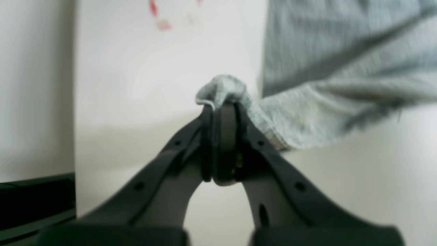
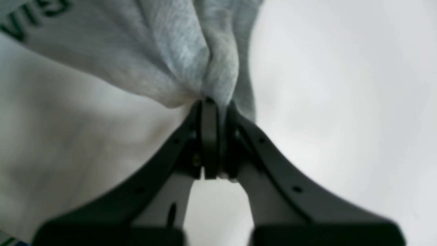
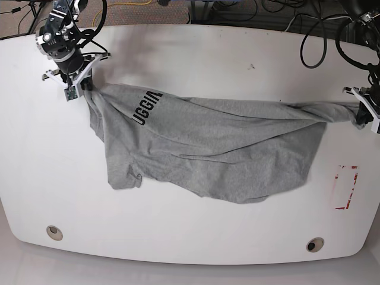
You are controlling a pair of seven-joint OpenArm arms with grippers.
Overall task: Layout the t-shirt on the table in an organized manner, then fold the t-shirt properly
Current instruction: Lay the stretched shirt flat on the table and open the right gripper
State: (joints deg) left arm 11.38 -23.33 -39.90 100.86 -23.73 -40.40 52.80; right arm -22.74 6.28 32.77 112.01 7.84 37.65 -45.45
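White tabletop fills the base view, the table (image 3: 196, 53) bare along its far strip and across the near band by the two grommet holes (image 3: 54, 232). Across its middle stretches the t-shirt (image 3: 219, 148), a light grey jersey, drawn out from far left to right with black lettering (image 3: 146, 107) showing near the left end and the lower body sagging in loose folds toward the near edge.

At the left of the scene, the right gripper (image 2: 213, 106) is pressed together on a bunched fold of cloth. At the right, the left gripper (image 1: 222, 106) pinches a small tuft at a hem.

The fabric looks soft, light and limp; it will likely drape and wrinkle rather than keep shape, and thin pinches may slip. Holds at hem corners or shoulder seams seem best for spreading.

The left gripper sits close to the table's right edge, beside a red-outlined rectangle (image 3: 346, 187), leaving little room outward; open space lies far and near.
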